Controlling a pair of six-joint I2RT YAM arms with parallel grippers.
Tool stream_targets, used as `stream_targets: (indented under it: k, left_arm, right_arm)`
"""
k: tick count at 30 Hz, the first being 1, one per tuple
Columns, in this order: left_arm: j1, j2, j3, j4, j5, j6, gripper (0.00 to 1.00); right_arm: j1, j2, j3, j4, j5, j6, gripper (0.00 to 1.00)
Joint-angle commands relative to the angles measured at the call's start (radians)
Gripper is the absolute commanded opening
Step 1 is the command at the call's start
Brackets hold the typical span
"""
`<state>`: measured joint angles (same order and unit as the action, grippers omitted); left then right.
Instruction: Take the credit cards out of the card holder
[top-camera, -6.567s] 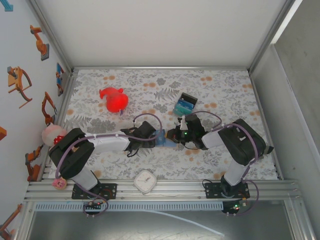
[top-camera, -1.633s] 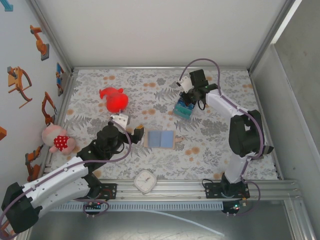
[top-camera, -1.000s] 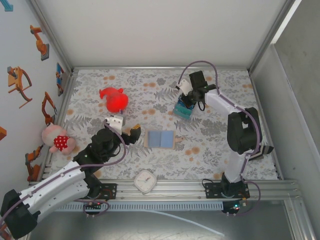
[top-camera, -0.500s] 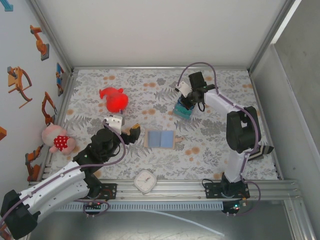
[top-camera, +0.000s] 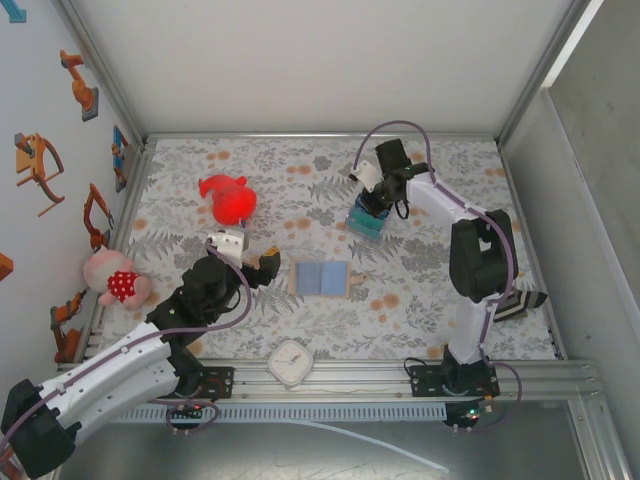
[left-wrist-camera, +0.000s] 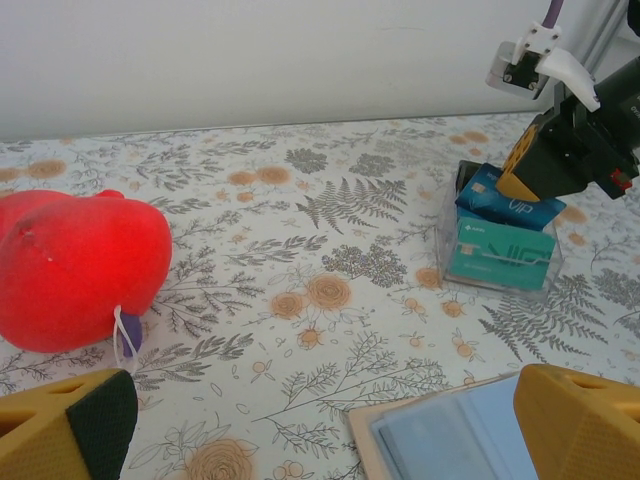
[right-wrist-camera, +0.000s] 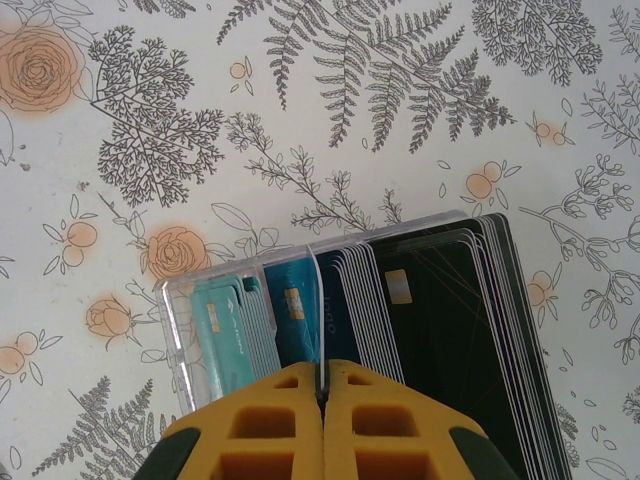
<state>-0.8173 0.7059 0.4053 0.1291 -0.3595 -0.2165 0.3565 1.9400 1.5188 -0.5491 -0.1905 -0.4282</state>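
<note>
Lying just right of left gripper, fingers apart: wallet, long axis left-right. Left arm nearer; right gripper, fingers together, at card box, upper right.

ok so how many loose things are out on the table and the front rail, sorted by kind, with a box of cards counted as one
soft toys: 2 (red plush toy, pink plush doll in a red spotted top)
wallets: 1 (open tan wallet with light blue lining)
card boxes: 1 (clear plastic box of cards)
clocks: 1 (white rounded clock)
other things: 1 (black-and-white striped thing)
total: at least 6
</note>
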Motion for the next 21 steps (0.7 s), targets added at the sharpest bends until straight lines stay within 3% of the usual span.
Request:
stream_targets:
  k: [1, 12, 21]
  left_arm:
    - [0.006, 0.003, 0.004, 0.026, -0.014, -0.014, 0.97]
    - [0.006, 0.004, 0.001, 0.023, -0.014, -0.026, 0.97]
    - [0.006, -0.007, 0.008, 0.003, -0.033, -0.03, 0.97]
  right_arm:
    - [-0.006, 0.033, 0.024, -0.081, 0.025, -0.028, 0.0]
    - [-0.006, 0.043, 0.038, -0.112, 0.052, -0.034, 0.0]
    - [-0.006, -0.003, 0.038, -0.09, 0.057, 0.015, 0.14]
